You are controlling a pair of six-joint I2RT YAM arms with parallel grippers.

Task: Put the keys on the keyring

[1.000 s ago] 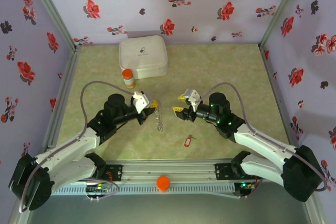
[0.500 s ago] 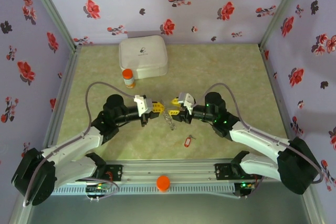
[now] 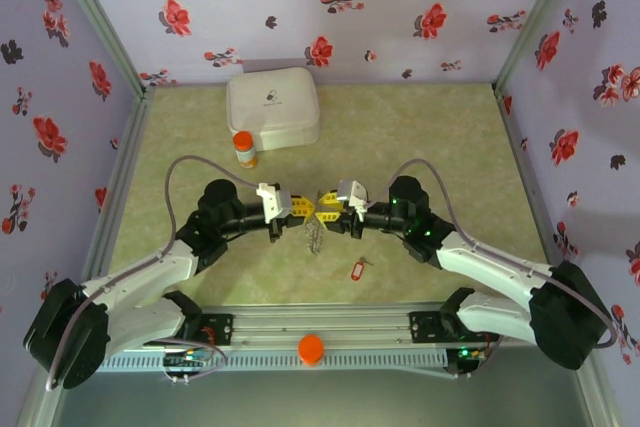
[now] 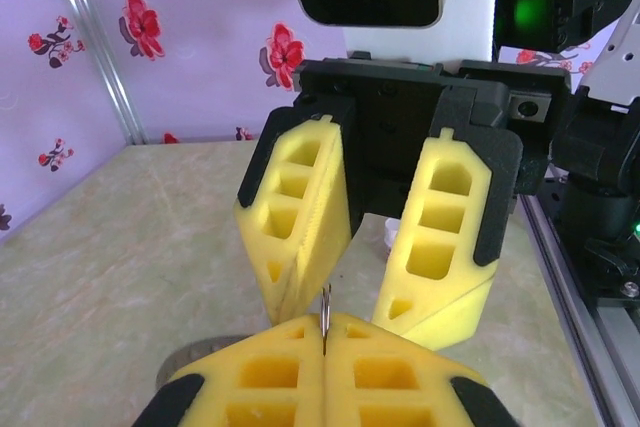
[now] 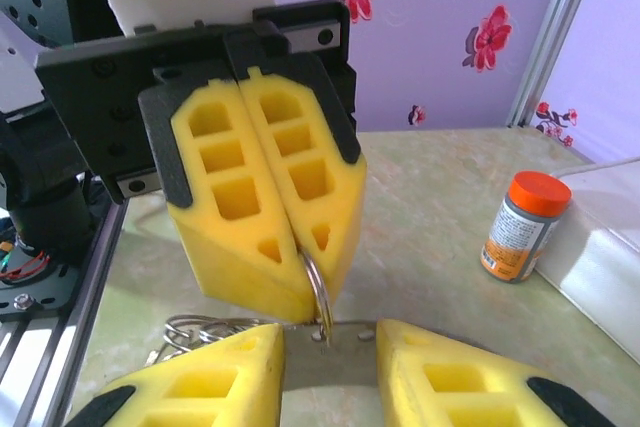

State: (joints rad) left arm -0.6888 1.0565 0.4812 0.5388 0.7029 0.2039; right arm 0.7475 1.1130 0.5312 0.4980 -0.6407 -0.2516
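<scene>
Your left arm [image 3: 150,277] and right arm [image 3: 490,267] both angle inward from their bases, elbows out, so the two wrists face each other nose to nose at the middle. Your left end effector [image 3: 306,210] has its yellow pads pressed flat together. Your right end effector [image 3: 327,215] meets it tip to tip, its pads [image 4: 300,237] standing apart on either side of the left tips.

I see white shells and black round joints on the left arm [image 3: 140,287] and the right arm [image 3: 500,272], each with a thin grey cable [image 3: 168,179]. The fingers [image 4: 300,207] are yellow wedges with square holes, in black holders [image 4: 390,117]; a green light [image 4: 530,9] glows on the right arm.
</scene>
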